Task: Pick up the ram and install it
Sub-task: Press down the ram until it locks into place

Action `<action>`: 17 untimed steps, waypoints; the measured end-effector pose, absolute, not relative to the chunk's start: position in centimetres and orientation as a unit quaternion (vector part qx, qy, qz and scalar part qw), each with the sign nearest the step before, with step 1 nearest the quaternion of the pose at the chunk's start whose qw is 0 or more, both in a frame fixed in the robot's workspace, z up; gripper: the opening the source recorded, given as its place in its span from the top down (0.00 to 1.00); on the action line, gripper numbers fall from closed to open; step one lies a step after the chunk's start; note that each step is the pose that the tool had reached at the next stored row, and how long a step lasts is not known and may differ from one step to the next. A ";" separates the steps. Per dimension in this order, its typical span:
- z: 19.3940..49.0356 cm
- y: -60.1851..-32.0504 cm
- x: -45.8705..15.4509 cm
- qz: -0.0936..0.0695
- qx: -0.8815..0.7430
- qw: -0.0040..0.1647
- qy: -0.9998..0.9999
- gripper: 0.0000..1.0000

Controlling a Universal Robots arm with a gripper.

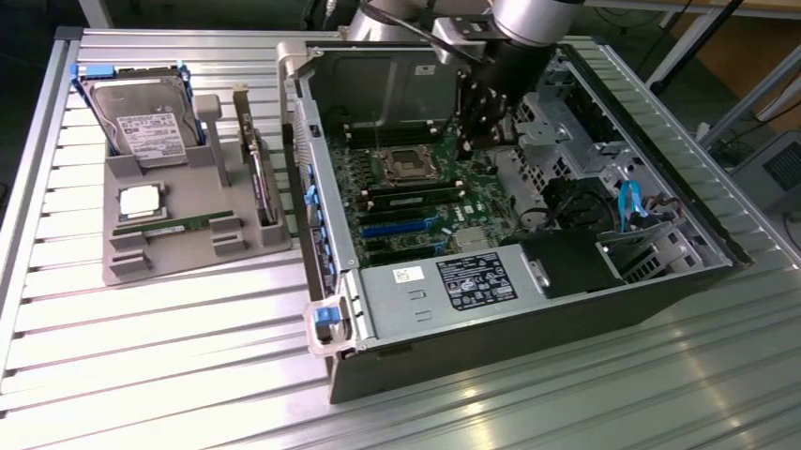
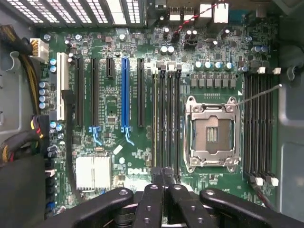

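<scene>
One ram [image 1: 175,226], a thin green stick, lies flat in the grey holder [image 1: 188,267] on the exterior view's left. A second ram [image 1: 407,198] stands in a memory slot beside the CPU socket [image 1: 407,165] inside the open computer case [image 1: 526,328]. From the wrist it appears edge-on as a thin ram [image 2: 154,118] in the slot row next to the socket [image 2: 211,130]. My gripper [image 1: 475,134] hangs above the motherboard inside the case, apart from the tray. Its black fingers [image 2: 152,202] are pressed together, gripper [image 2: 164,179] shut, nothing visible between them.
The holder also carries a hard drive [image 1: 144,122], a square silver CPU [image 1: 141,200] and an upright expansion card [image 1: 257,169]. Case walls, drive cages [image 1: 564,122] and a grey power supply [image 1: 569,262] hem in the board. A blue slot [image 2: 125,95] lies among black ones.
</scene>
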State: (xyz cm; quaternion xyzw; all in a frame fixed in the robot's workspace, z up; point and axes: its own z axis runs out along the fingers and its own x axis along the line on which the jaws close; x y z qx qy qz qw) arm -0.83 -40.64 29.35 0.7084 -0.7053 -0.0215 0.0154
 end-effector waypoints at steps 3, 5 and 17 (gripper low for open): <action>30.5 -40.6 -0.1 -0.022 0.708 0.016 -0.705 0.90; 30.6 -40.6 0.0 -0.022 0.708 0.016 -0.705 0.90; 30.5 -40.6 0.0 0.000 0.709 -0.006 -0.705 0.90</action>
